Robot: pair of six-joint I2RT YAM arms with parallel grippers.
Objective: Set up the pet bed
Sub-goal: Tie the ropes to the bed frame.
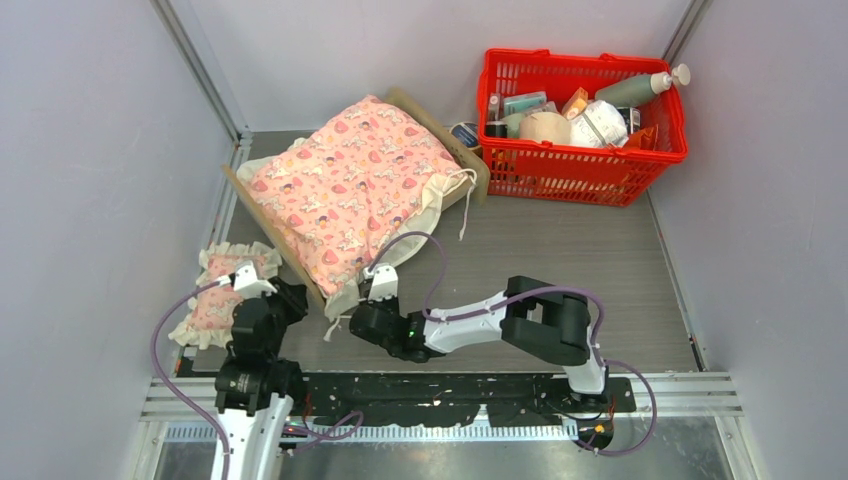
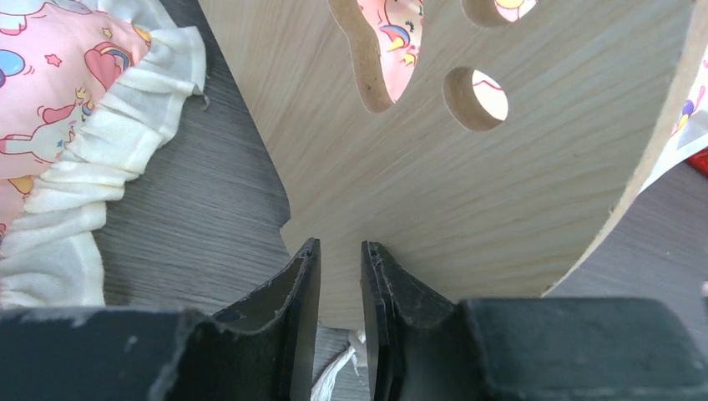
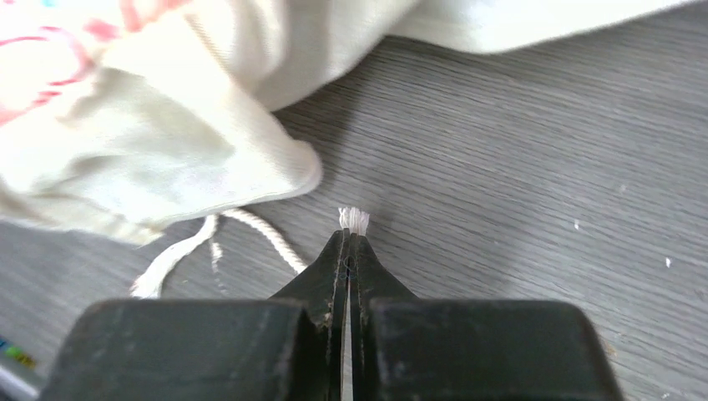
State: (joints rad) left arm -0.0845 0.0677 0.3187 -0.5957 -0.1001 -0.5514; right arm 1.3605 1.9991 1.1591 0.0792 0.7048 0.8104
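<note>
The pet bed stands at the back left, and a pink patterned blanket covers its top. Up close, its plywood headboard with the paw cutout fills the left wrist view. My left gripper sits at the headboard's lower edge, jaws a narrow gap apart with nothing clamped. In the top view this left gripper is between the headboard and the pink frilled pillow. My right gripper is shut on the blanket's white cord, whose frayed end pokes past the tips. It lies low by the bed's near corner.
A red basket full of bottles and packets stands at the back right, close to the bed's foot end. Cream blanket fabric hangs down onto the grey table beside my right gripper. Walls close in on both sides.
</note>
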